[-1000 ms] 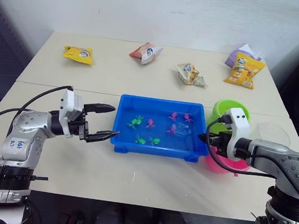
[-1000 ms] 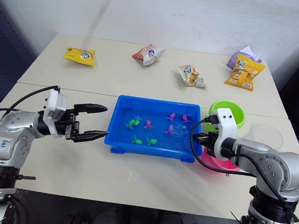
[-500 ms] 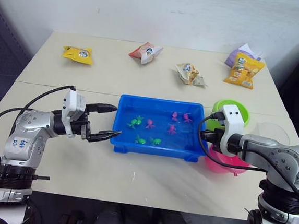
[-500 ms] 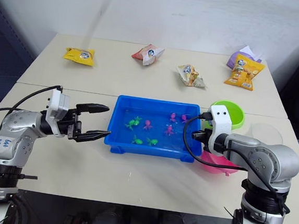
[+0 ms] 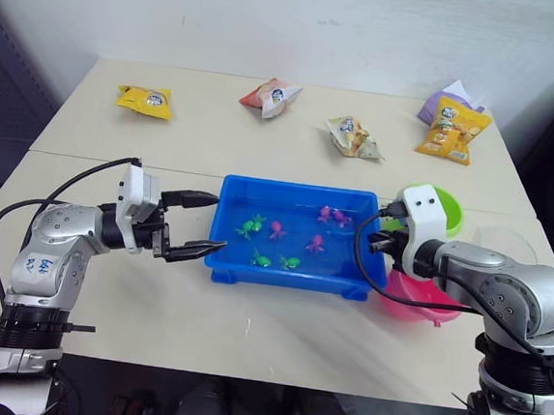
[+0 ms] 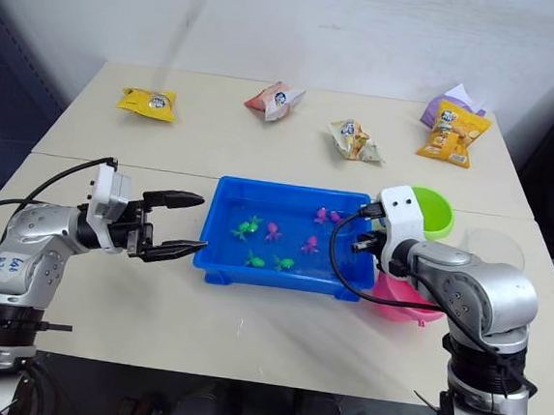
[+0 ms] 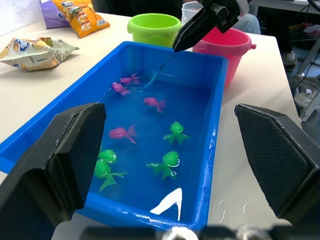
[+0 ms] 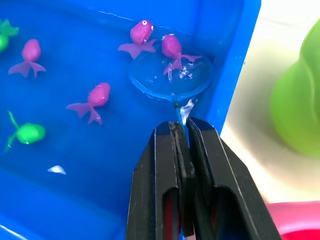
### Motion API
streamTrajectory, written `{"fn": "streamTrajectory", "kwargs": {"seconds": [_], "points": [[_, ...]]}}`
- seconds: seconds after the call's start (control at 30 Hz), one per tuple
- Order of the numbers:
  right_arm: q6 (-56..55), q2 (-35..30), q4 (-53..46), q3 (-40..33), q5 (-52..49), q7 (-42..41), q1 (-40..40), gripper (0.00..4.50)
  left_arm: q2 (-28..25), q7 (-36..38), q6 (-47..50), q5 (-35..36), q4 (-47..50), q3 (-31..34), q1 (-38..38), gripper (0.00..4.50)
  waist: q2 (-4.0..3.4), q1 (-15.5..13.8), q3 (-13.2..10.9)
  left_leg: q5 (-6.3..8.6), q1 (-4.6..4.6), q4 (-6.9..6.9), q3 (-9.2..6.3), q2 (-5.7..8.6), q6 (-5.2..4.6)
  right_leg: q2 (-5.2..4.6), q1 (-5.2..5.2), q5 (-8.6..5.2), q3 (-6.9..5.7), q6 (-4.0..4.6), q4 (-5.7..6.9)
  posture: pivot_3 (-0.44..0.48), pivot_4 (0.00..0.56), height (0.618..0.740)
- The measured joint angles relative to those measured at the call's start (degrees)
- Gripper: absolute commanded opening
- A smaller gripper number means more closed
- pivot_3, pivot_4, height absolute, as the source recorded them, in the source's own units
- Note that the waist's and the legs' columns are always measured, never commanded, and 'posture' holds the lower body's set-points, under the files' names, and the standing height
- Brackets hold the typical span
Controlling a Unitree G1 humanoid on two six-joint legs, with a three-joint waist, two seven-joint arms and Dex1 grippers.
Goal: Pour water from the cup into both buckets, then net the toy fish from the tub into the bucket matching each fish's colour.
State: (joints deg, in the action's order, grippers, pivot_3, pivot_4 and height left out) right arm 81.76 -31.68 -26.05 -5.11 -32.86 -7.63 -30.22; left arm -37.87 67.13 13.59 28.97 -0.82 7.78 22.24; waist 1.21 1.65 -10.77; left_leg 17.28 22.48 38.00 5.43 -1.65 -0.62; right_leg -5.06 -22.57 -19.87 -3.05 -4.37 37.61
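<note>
Blue net [image 8: 170, 74] now under pink fish [image 8: 172, 47] — right pincer [image 8: 181, 145] clamping handle | left pincer [image 5: 198, 225] agape

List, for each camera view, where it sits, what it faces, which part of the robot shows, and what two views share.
Head stereo views: on the head, looking down at the table; both arms show.
Left wrist view: looks along the open left gripper across the tub.
Right wrist view: looks along the right gripper, shut on the net.
Both wrist views share the tub's pink fish.
</note>
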Motion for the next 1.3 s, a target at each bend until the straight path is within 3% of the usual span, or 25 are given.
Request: {"fn": "streamTrajectory", "kwargs": {"seconds": [0.3,0.77,0.97,1.1,1.3], "points": [[-7.01,-4.47,-1.54,4.72,2.77,-4.67,2.14,0.0,0.4,0.11,-0.72,-0.13,-1.14,-0.01,0.23,4.46,0.0,0.01,0.0,0.0,0.0,0.0,0.0,0.0,0.0,0.0,0.0,0.0,0.0,0.0,-0.09,0.0,0.15,0.738],[-15.76,-7.78,-4.69,4.2,3.21,-13.38,7.34,0.0,0.49,0.58,-1.76,-0.33,-2.39,-0.17,0.87,4.46,0.0,-0.04,0.0,0.0,0.0,-0.01,-0.01,-0.01,-0.01,0.0,0.01,0.0,-0.01,0.0,-0.12,0.0,0.15,0.738],[-22.8,-8.2,-6.17,-0.34,1.23,-19.79,11.37,0.0,0.47,0.94,-1.81,-0.35,-2.44,-0.14,0.87,4.46,0.0,-0.1,0.0,0.01,-0.01,-0.02,-0.03,-0.01,-0.01,0.0,0.03,0.0,-0.03,0.0,-0.14,0.0,0.15,0.738],[-28.84,-9.96,-9.99,-5.47,-1.47,-26.48,18.74,0.0,0.43,1.65,-1.58,-0.29,-2.56,-0.32,1.6,4.46,0.01,-0.18,0.0,0.01,-0.01,-0.03,-0.04,-0.01,-0.02,0.0,0.09,0.01,-0.05,-0.01,-0.17,0.0,0.15,0.738],[-33.66,-10.38,-15.07,-15.36,-3.9,-29.6,29.1,0.0,1.56,3.6,-0.31,0.15,-2.77,-2.28,5.25,4.46,0.01,-0.41,0.0,0.01,-0.07,-0.02,-0.05,0.01,-0.04,0.01,0.15,0.01,-0.06,-0.03,-0.19,0.0,0.15,0.738]]}}
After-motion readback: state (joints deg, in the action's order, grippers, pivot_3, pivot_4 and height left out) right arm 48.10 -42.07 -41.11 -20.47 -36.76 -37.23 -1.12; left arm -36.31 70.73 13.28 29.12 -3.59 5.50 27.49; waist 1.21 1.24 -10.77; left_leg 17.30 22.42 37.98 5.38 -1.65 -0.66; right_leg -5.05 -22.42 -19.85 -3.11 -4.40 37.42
